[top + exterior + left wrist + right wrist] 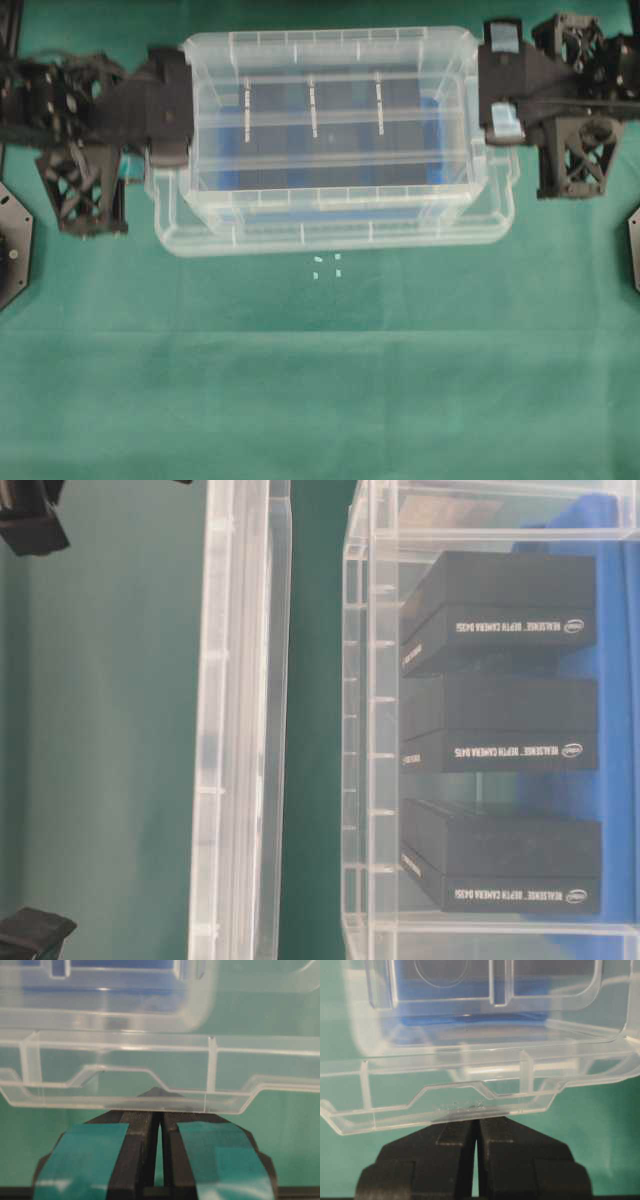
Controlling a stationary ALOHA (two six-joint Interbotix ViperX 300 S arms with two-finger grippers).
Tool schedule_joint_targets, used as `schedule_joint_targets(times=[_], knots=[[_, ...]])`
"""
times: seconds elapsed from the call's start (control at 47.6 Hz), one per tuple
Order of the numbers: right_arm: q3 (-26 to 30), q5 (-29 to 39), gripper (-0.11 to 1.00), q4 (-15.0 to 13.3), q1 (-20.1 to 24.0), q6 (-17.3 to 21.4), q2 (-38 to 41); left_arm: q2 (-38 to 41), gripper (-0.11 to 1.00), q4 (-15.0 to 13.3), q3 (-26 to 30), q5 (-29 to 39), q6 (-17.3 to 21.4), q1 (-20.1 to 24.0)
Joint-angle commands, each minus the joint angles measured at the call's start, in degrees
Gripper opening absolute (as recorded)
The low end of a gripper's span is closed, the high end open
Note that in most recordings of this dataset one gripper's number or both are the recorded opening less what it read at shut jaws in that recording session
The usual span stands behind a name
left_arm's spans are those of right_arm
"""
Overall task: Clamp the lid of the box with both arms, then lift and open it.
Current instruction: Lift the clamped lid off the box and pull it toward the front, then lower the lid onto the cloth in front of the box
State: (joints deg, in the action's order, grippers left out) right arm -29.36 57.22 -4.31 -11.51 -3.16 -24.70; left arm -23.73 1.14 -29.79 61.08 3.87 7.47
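Green cloth (320,400), lid (330,110) raised above box (330,235), both end effectors (157,1110) (476,1122) clamping its ends.

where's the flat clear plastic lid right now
In the overhead view the flat clear plastic lid is lifted clear above the deep clear plastic box, offset toward the bottom edge, gripped at its short ends by the left gripper and right gripper.

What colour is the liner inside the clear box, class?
Blue. The liner shows best in the table-level view, behind the three black blocks in the box.
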Motion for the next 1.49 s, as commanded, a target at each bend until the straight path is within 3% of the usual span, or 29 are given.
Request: schedule_joint_targets(times=[0.0, 0.42, 1.092, 1.469], knots=[[3.96, -1.76, 0.0, 0.35, 4.92, 2.55, -0.18, 0.44, 0.01, -0.26, 2.99, -1.58, -1.76, -2.02], [3.96, -1.23, 0.0, -2.64, 13.89, 10.28, -0.18, 0.79, 0.01, 0.0, 2.99, -1.58, -9.49, -10.11], [5.89, 1.93, 0.0, -9.14, 27.95, 24.7, 3.08, 2.64, 0.01, 0.09, 4.31, -2.02, -15.73, -18.19], [8.0, 2.81, 0.0, -9.23, 31.2, 26.28, 5.45, 5.01, 0.01, 0.18, 5.98, -1.67, -17.49, -20.65]])
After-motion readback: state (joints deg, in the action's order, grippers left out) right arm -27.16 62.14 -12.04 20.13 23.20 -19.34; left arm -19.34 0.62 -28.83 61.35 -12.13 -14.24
